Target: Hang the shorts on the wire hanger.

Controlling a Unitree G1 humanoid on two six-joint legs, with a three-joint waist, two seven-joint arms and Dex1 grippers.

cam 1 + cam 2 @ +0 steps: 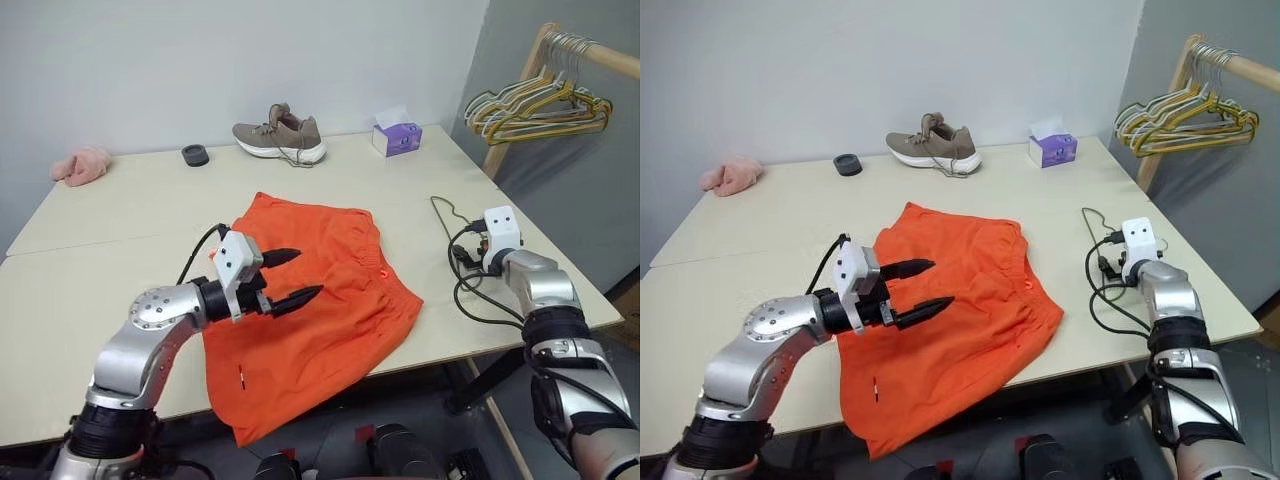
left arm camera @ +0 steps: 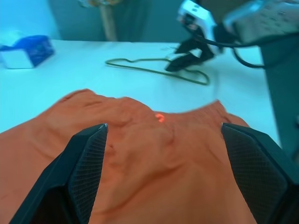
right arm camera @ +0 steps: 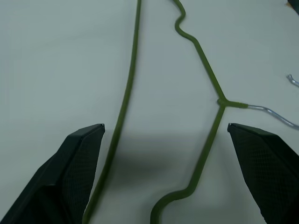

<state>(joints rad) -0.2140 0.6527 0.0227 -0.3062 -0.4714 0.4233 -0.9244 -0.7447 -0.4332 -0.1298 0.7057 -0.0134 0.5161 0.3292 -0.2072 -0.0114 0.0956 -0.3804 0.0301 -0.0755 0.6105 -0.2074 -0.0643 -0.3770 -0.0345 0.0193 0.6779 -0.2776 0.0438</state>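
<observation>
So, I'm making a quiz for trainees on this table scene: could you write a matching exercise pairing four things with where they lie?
1. bright orange shorts
2. olive wire hanger
3. brown sneaker
4. pink fluffy cloth

A. far left corner of the table
B. below the open right pincer
C. table's far edge, middle
D. under the open left pincer

Pairs: 1-D, 2-B, 3-C, 4-A

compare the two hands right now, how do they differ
The left hand hovers above the orange shorts, while the right hand hangs over the wire hanger on the bare table. The left one sits near the table's middle; the right one is out by the table's right edge. Both are open and hold nothing.
</observation>
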